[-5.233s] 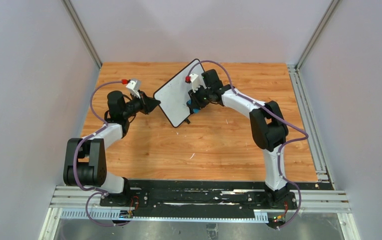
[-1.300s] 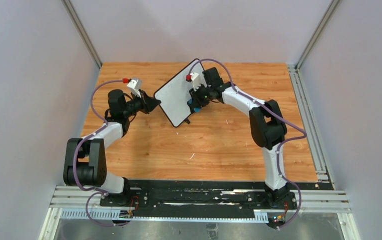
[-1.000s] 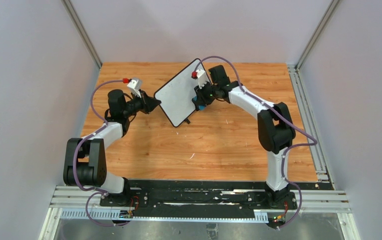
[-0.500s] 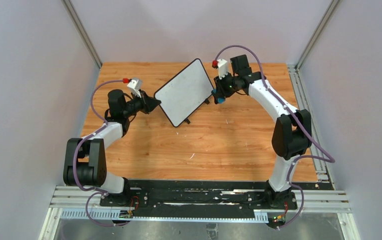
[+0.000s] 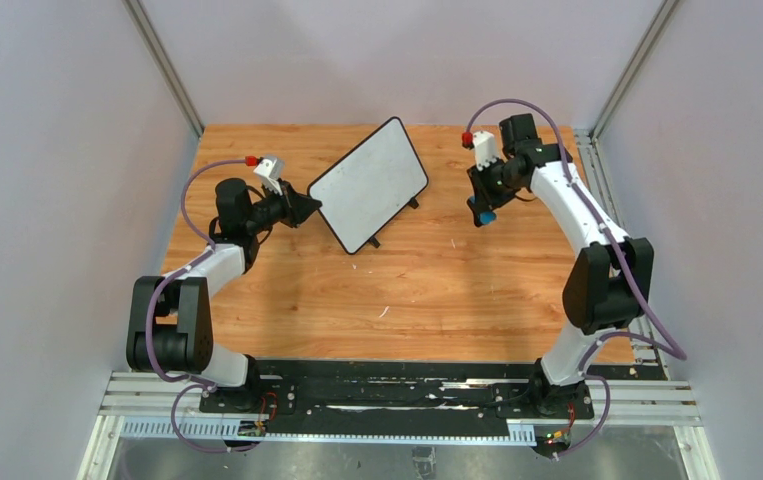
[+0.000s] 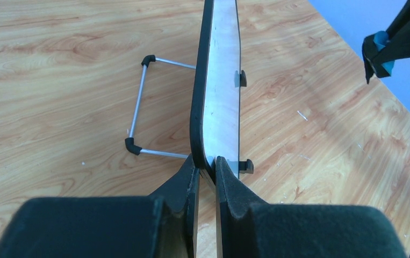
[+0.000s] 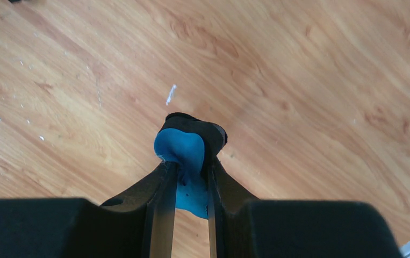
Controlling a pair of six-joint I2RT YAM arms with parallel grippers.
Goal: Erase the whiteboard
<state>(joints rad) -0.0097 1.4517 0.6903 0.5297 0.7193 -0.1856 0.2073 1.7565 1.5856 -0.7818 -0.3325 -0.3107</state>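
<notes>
Whiteboard and both arms share a wooden table that fills the floor of a grey-walled booth. The left arm reaches forward and inward from its base, and the right arm rises along the right side and bends in toward the far half of the table.

The whiteboard stands tilted in the far middle of the table, a little left of centre, turned at an angle to the table's edges. From above its face reads plain white inside a thin black frame. The left wrist view looks along its edge, with a thin wire stand propping it from behind, the stand's black-tipped corners resting on the wood.

The left gripper is clamped on the whiteboard at its left corner; up close the two dark fingers pinch the black rim from either side.

The right gripper hangs well to the right of the board, pointing down at the table. Its fingers are closed on a small blue eraser, whose tip pokes out past them.

Two small black feet jut from the board's lower edge. A few white flecks lie on the wood.
</notes>
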